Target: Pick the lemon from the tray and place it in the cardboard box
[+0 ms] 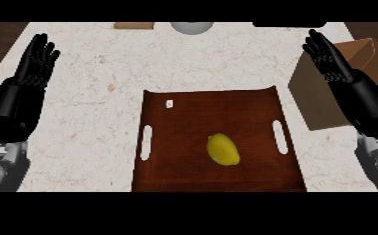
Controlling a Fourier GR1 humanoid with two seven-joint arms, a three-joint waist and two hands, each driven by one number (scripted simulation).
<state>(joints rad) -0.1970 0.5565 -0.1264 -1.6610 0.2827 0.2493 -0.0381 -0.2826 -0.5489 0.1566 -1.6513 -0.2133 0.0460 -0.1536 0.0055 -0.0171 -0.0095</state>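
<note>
Bench: pale stone-like top (96, 104) with faint tan flecks and veins; it fills most of the head view.
Room: strips of dark brown floor (10, 33) show past the bench at the upper left and upper right corners.
Far edge: a flat tan thing (134, 25), a round grey thing (192, 27) and a black thing (288, 24) sit in a row, each cut off by the view's top, so what they are is unclear.
Tray: dark reddish-brown wood (192, 124), lying flat in the near middle of the bench, with a long pale handle slot in its left and right sides and a tiny white mark near its far left corner.
Lemon: bright yellow and oval (223, 149), on its side with its long axis running slightly aslant. It lies on the tray's floor in the near half, a little right of centre, between the slots and nearer the right one, touching neither wall.
Cardboard box: brown (319, 96), standing just beside the tray's right side; a lighter tan part shows at its far end, and the right forearm crosses its outer side.
Left robot hand: black (37, 61), at the left edge, fingers straight and pointing away, holding nothing, well apart from the lemon.
Right robot hand: black (326, 55), at the right edge over the box's far end, fingers straight, holding nothing.
</note>
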